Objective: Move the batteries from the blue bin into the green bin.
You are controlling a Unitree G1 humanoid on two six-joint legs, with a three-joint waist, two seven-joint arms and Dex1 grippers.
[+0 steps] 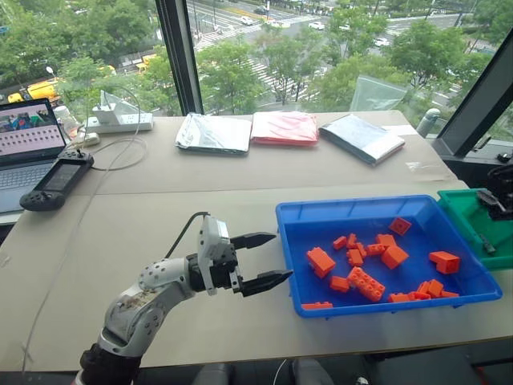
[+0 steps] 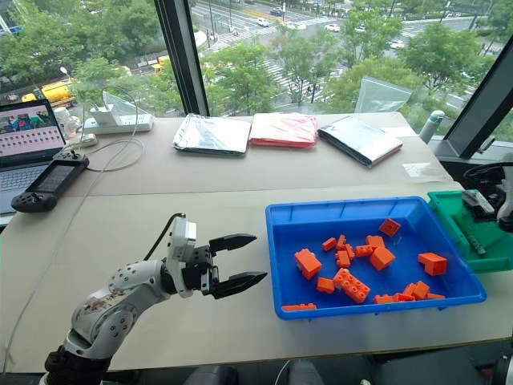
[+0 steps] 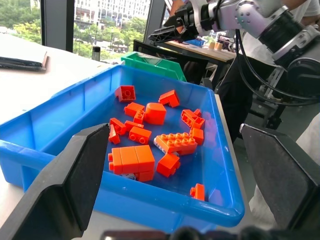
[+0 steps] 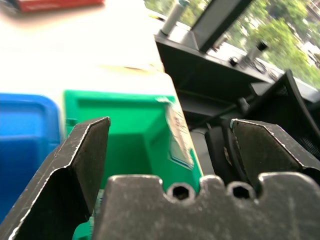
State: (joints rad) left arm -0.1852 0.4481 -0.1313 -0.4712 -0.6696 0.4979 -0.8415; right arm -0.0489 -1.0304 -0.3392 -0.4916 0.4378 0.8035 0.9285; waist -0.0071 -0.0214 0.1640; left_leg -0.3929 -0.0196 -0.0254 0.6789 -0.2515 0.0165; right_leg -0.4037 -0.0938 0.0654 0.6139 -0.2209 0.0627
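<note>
Left gripper [image 1: 266, 261]: its two black fingers are standing spread apart with nothing between them, hovering over the beige tabletop [image 1: 160, 208].
Wide shallow bright blue plastic bin [image 1: 292, 265]: it is sitting just past the left gripper's fingertips, its near wall facing them.
Orange toy bricks [image 1: 366, 282]: they are lying scattered on the blue bin's floor, ahead of the left gripper.
Batteries: I cannot tell where any are lying; no slim whitish cylinder is clearly showing among the bricks.
Right gripper [image 4: 170, 145]: its fingers are gaping wide and gripping nothing.
Smaller deep-walled green plastic bin [image 4: 135, 130]: it is lying directly beneath and ahead of the right gripper, beside the blue bin's far end.
</note>
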